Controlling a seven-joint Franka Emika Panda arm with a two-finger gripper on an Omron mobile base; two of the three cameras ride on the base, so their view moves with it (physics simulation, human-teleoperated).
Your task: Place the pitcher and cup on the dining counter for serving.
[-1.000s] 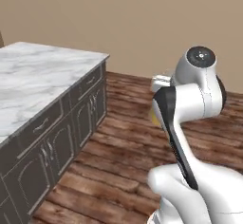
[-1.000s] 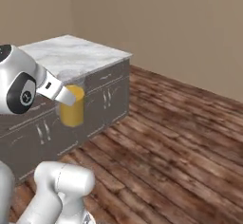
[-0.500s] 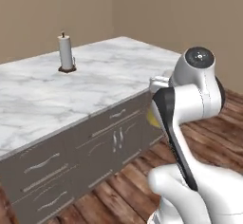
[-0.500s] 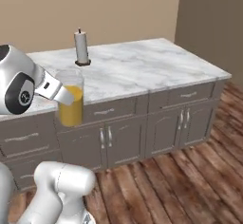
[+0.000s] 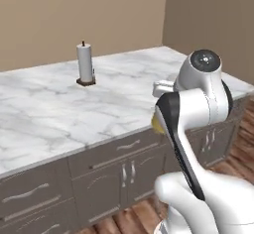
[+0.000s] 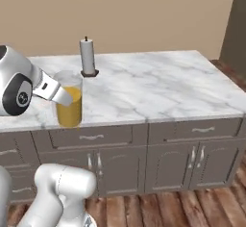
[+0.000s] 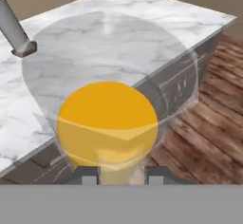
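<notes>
Carrying pitcher [image 6: 69,107] to table [image 6: 158,84]: base swung round.

Our hand [image 7: 117,174] grips the pitcher, held off the near edge; since a second ago the table fills our front, towel roll [image 6: 87,56] at 11 o'clock. Set-down looks near.

A white paper towel roll [image 6: 87,55] stands upright on a small dark base [image 6: 89,73], at about 11 o'clock in the right base view and 10 o'clock in the left [image 5: 85,62]. In the hand view it leans at 10 o'clock [image 7: 13,29]. Behind it runs a plain tan wall [image 6: 144,14]. Brown wood plank floor [image 6: 158,211] lies at 6 o'clock.
</notes>
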